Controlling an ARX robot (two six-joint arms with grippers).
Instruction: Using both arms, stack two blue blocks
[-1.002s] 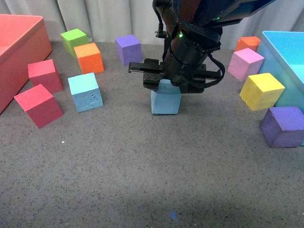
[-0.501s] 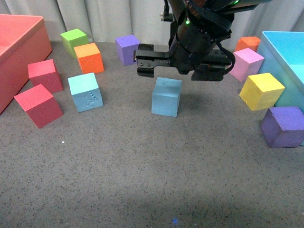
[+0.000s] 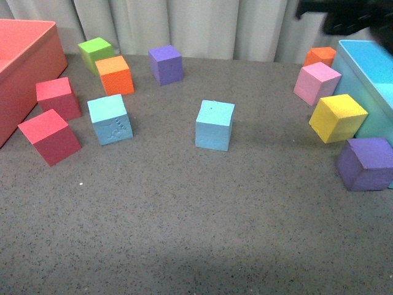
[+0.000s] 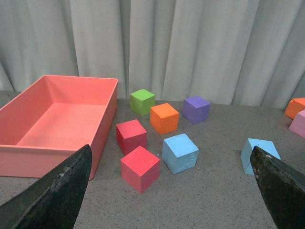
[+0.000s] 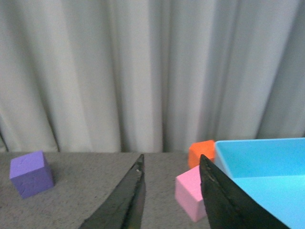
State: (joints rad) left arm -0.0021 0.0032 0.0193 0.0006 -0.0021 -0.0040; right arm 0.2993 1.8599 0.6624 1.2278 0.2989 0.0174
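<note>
You saw the plain blue block (image 3: 215, 125) at the centre of the front frame and the dented blue block (image 3: 110, 118) left of centre, well apart on the desk (image 3: 184, 233). Your left fingers (image 4: 57, 191) stood wide apart, your right fingers (image 5: 121, 205) apart, both pairs empty.

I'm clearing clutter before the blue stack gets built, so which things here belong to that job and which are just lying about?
For the job: dented blue block, plain blue block, left gripper, right gripper.

Lying about: red cubes, green cube, orange cubes, purple cubes, pink cube, yellow cube, red bin, light-blue bin.
</note>
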